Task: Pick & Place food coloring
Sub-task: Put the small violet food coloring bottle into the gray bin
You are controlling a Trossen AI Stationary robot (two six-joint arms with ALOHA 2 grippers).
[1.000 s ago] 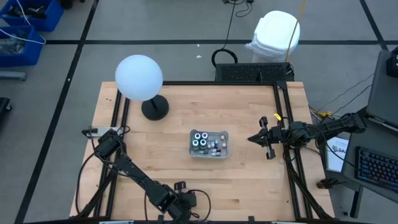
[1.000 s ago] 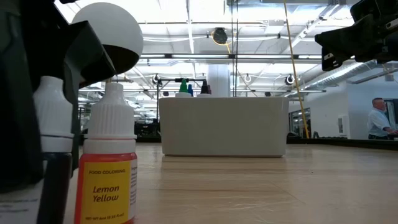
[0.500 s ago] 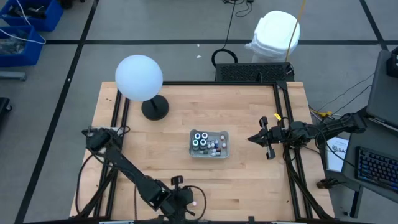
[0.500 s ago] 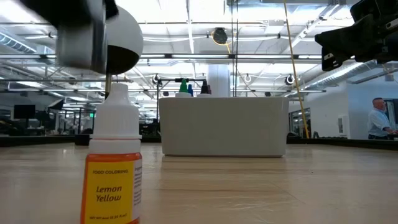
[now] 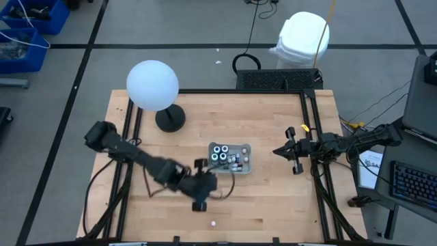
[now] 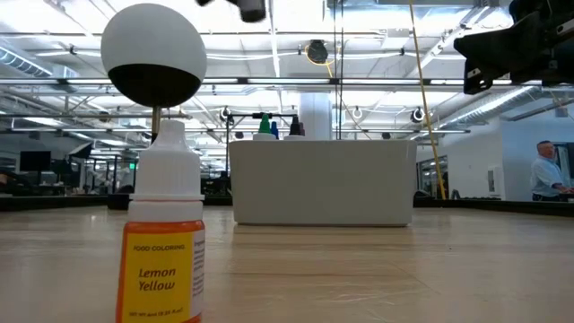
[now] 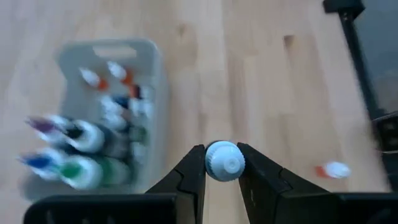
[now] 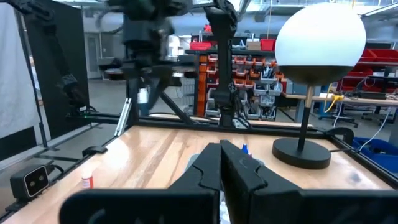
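The left hand hangs over the near middle of the desk, just left of and nearer than the grey tray. In the left wrist view its fingers are closed on a food coloring bottle, of which only the white ribbed cap shows; the body is hidden below it.

The tray sits at the desk's centre, packed with the rest of the food coloring set. In the left wrist view it is smeared, so single bottles blur into purple, blue, green and orange patches.

One Lemon Yellow bottle stands alone at the near edge, upright, its base cut off in the low view; from above it is only a pale dot.

The right hand rests over the desk's right side, well apart from the tray, fingers pressed together and holding nothing.

A white globe lamp stands at the far left.
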